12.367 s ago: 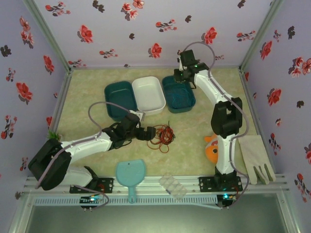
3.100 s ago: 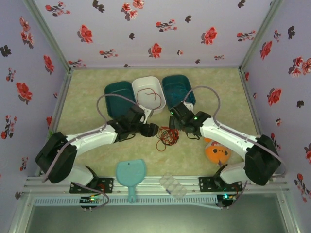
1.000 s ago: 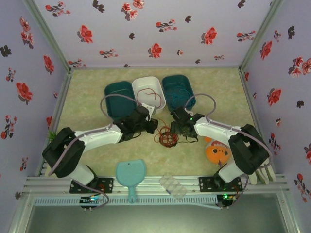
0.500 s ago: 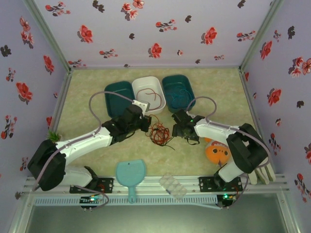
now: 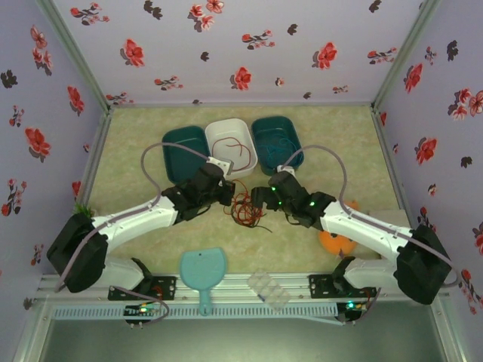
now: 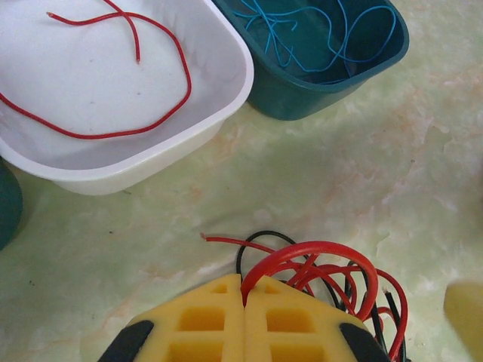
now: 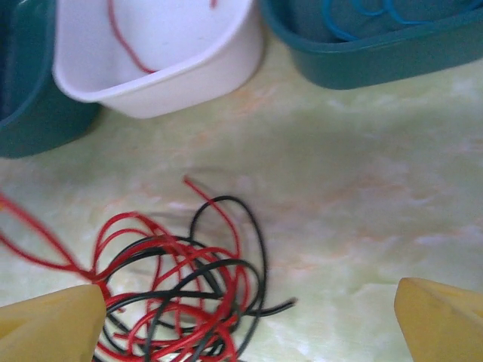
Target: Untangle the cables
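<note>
A tangle of red and black cables (image 5: 243, 210) lies on the table between my two grippers. My left gripper (image 5: 226, 197) is at the tangle's left side; in its wrist view the yellow jaws (image 6: 244, 285) are shut on a red cable loop (image 6: 332, 250) that arches out to the right. My right gripper (image 5: 259, 202) is open at the tangle's right side, and its wrist view shows the tangle (image 7: 181, 294) lying between the spread fingertips (image 7: 53, 324). A separate red cable (image 6: 113, 90) lies in the white tray (image 5: 215, 130). A blue-teal cable (image 6: 317, 38) lies in the right teal tray (image 5: 296, 145).
An empty teal tray (image 5: 181, 147) stands left of the white one. A light blue scoop (image 5: 202, 271) and a clear moulded tray (image 5: 269, 288) lie at the near edge. An orange toy (image 5: 336, 243) sits partly under the right arm.
The right arm has stretched out low to the right and its gripper has shifted toward the near edge, closer to the tangle. The left gripper has closed on a red cable and risen a little.
</note>
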